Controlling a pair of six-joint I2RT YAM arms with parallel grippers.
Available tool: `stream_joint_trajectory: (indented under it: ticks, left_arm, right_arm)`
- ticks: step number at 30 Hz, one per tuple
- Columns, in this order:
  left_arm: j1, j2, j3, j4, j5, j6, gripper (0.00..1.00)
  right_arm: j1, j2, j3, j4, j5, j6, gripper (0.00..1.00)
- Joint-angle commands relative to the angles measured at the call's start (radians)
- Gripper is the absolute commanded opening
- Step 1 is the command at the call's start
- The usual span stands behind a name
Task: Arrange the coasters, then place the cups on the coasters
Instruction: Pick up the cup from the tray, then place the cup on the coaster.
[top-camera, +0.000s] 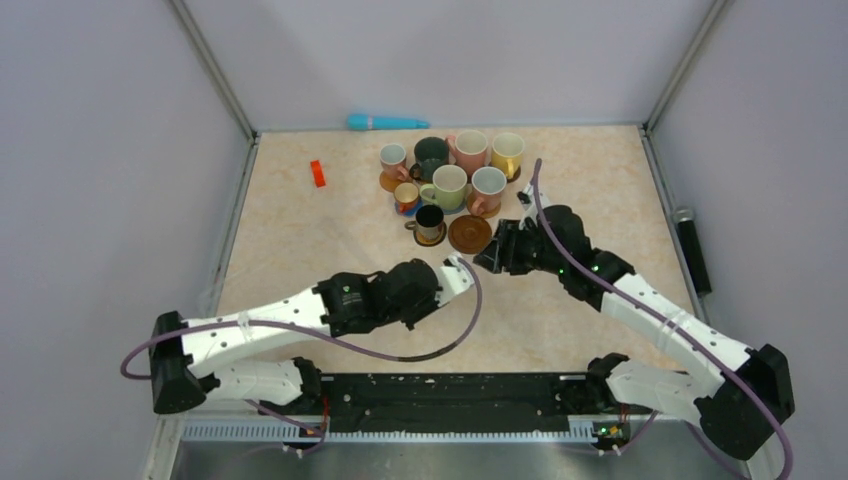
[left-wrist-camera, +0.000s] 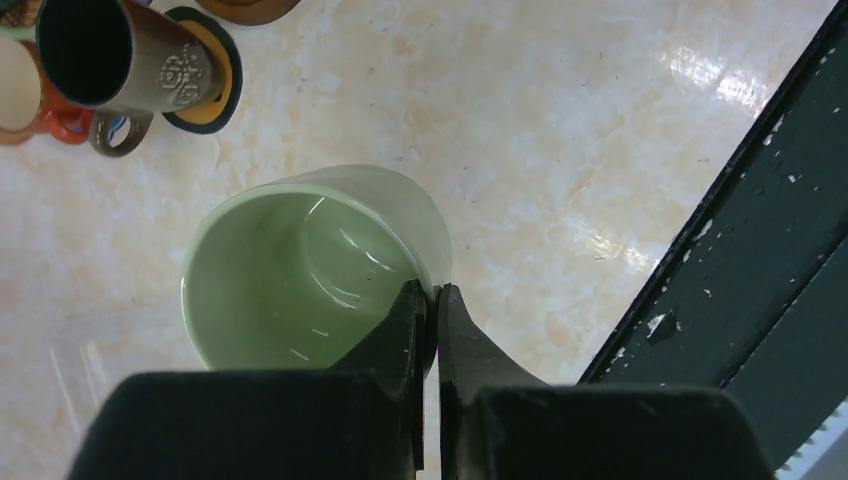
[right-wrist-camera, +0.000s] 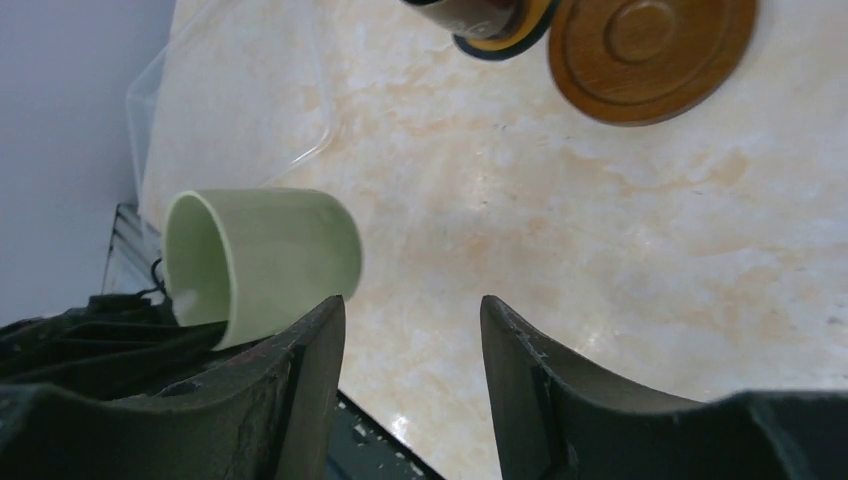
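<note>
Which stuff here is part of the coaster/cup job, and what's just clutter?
Job: pale green cup in the left gripper; bare brown coaster; cluster of cups standing on coasters.
Clutter: red block; blue object at the back edge; black cylinder at the far right.

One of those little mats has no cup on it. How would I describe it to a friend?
Look to the huddle of cups at the far middle of the table. At its near right corner, just ahead of the right claw, lies a round brown wooden coaster. It alone is bare; its neighbours carry cups.
</note>
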Motion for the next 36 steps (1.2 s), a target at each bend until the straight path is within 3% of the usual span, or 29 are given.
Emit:
stream_joint_trajectory:
  ticks: [1,9,25,28,32,33,35,36]
  left_arm:
    - [-0.066,0.072,0.095,0.11,-0.125,0.122,0.0]
    - [-0.083,0.166,0.151,0.119,-0.065,0.153,0.0]
    - [-0.087,0.287,0.233,0.098,-0.051,0.159,0.0]
    - [-0.087,0.311,0.255,0.078,-0.058,0.16,0.0]
    - [-0.086,0.326,0.269,0.069,-0.105,0.132,0.01]
    - [-0.087,0.326,0.267,0.078,-0.126,0.124,0.03]
    - [-0.087,0.324,0.248,0.098,-0.192,0.103,0.14]
    - [-0.087,0.319,0.234,0.111,-0.214,0.099,0.26]
  right_arm:
    - [-0.008,0.068,0.061,0.113,-0.227,0.054,0.51]
    - [-0.007,0.158,0.05,0.206,-0.382,0.1,0.52]
    - [0.021,0.282,0.097,0.106,-0.304,-0.011,0.47]
    - [0.022,0.298,0.106,0.101,-0.293,-0.019,0.38]
    - [0.021,0.289,0.117,0.1,-0.259,-0.021,0.09]
    - [0.021,0.284,0.123,0.097,-0.247,-0.021,0.02]
    - [0.021,0.277,0.14,0.086,-0.218,-0.021,0.0]
    - [0.021,0.275,0.154,0.074,-0.193,-0.025,0.0]
